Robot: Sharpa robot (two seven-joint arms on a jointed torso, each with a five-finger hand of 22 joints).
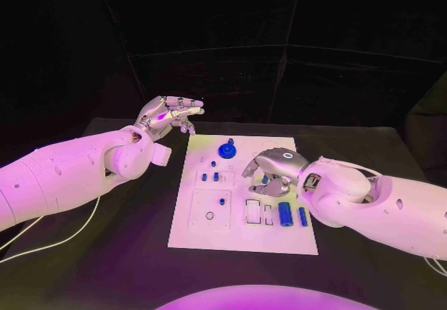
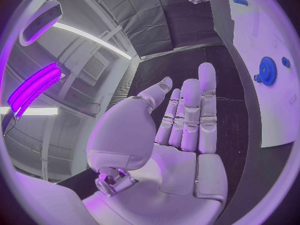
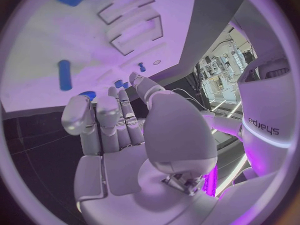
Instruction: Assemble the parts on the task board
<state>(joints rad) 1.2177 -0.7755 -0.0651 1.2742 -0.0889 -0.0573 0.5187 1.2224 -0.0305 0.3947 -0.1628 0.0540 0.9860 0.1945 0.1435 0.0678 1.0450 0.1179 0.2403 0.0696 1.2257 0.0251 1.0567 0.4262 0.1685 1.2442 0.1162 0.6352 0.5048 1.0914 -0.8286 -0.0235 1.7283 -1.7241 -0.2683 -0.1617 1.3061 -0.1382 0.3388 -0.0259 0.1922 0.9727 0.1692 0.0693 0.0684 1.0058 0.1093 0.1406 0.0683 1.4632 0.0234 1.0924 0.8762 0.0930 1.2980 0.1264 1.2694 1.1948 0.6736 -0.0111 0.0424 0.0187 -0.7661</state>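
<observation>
1. White, the task board lies in the middle of the black table, its long side running from near to far.
2. On the board's near part, around 4 o'clock from its centre, two blue cylinders lie side by side next to some rectangular slots.
3. The right hand hangs over the board's middle right, palm down and fingers curled downward; I cannot tell whether it has hold of anything.
4. At about 9 o'clock from that hand, small blue pegs stand in the board.
5. Farther off, near 12 o'clock on the board, sits a blue gear.
6. Farthest, off the board's far left corner at 10 o'clock, the left hand is raised with its fingers side by side, holding nothing.
</observation>
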